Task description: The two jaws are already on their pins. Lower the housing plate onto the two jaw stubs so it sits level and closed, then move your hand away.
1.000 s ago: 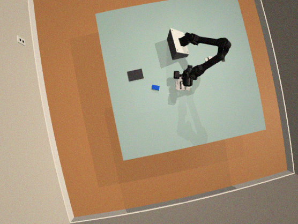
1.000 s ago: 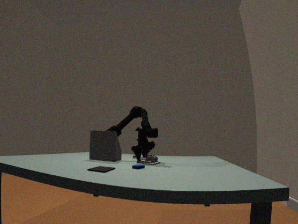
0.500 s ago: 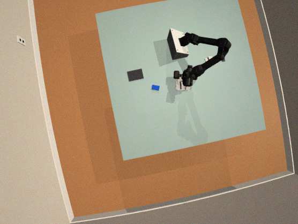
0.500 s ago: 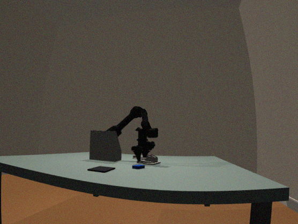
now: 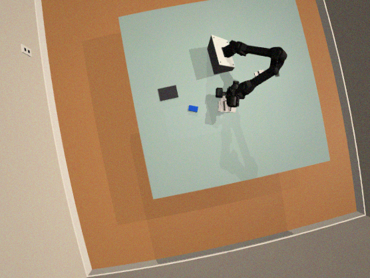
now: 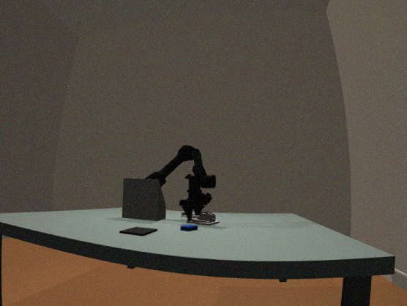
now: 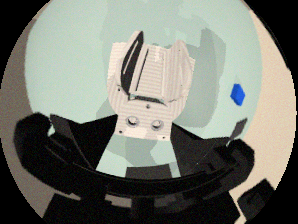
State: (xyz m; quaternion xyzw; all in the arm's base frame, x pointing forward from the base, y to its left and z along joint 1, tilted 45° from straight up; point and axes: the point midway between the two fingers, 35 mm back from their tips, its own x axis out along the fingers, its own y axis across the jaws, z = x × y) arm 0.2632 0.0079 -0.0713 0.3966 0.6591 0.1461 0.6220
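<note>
My gripper (image 7: 144,120) (image 6: 193,217) points down, low over the table, shut on the near edge of the pale housing plate (image 7: 145,132), which has two round holes between the fingertips. Beyond it in the wrist view stand two raised, curved jaws, the left one (image 7: 131,67) dark on its inner side and the right one (image 7: 180,72) pale. The pale assembly also shows under the hand in the top view (image 5: 221,106) and beside the fingers in the exterior view (image 6: 213,222). The stubs, and whether the plate sits fully down on them, cannot be made out.
A blue block (image 5: 193,108) (image 6: 189,228) (image 7: 238,95) lies near the assembly. A dark flat rectangle (image 5: 168,93) (image 6: 138,230) lies farther out. A large box with a white face (image 5: 217,50) (image 6: 143,199) stands by the arm's base. A small white piece (image 5: 258,72) lies near the arm.
</note>
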